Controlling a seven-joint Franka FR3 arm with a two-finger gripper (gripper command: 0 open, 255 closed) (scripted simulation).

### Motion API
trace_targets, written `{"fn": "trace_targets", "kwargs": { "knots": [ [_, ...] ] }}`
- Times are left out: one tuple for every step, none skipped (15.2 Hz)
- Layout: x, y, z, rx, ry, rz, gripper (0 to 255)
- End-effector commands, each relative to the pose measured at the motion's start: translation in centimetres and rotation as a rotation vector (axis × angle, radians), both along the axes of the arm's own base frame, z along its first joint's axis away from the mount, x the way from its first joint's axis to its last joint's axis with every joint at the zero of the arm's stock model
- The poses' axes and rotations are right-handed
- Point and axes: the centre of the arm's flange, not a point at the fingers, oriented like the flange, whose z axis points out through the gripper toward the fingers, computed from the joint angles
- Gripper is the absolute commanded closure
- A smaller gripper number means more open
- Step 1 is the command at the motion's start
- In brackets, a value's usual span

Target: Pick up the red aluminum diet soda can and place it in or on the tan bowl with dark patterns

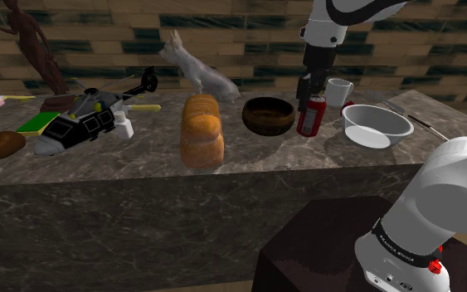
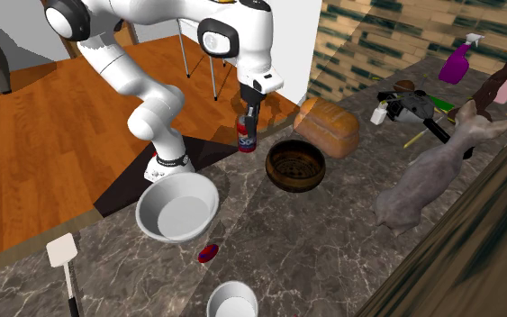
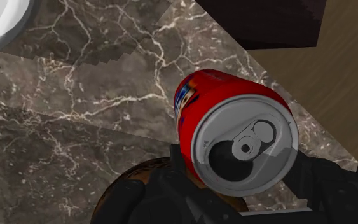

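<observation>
Red soda can (image 1: 309,118) is pinched between the black gripper's (image 1: 311,98) fingers. It stands upright just beside the brown patterned bowl (image 1: 268,116), on that bowl's right in the shoulder view, over the marble counter (image 1: 140,162).

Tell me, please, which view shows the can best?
The wrist view: the can is close, lid and red side plain, clasped in the hand. The shoulder view shows it small and upright beside the bowl; the second exterior view, partly hidden by the hand.
</observation>
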Motion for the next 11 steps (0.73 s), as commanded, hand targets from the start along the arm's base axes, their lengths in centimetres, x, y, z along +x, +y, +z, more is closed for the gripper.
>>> {"fn": "trace_targets", "kwargs": {
  "knots": [
    [0.0,0.0,1.1,0.0,0.0,0.0,255],
    [0.0,0.0,1.7,0.0,0.0,0.0,255],
    [0.0,0.0,2.2,0.0,0.0,0.0,255],
    [0.0,0.0,2.7,0.0,0.0,0.0,255],
    [0.0,0.0,3.3,0.0,0.0,0.0,255],
    [0.0,0.0,3.8,0.0,0.0,0.0,255],
    [0.0,0.0,4.3,0.0,0.0,0.0,255],
    [0.0,0.0,4.8,0.0,0.0,0.0,255],
    [0.0,0.0,5.4,0.0,0.0,0.0,255],
    [0.0,0.0,5.9,0.0,0.0,0.0,255],
    [0.0,0.0,6.4,0.0,0.0,0.0,255]
  ]
}}
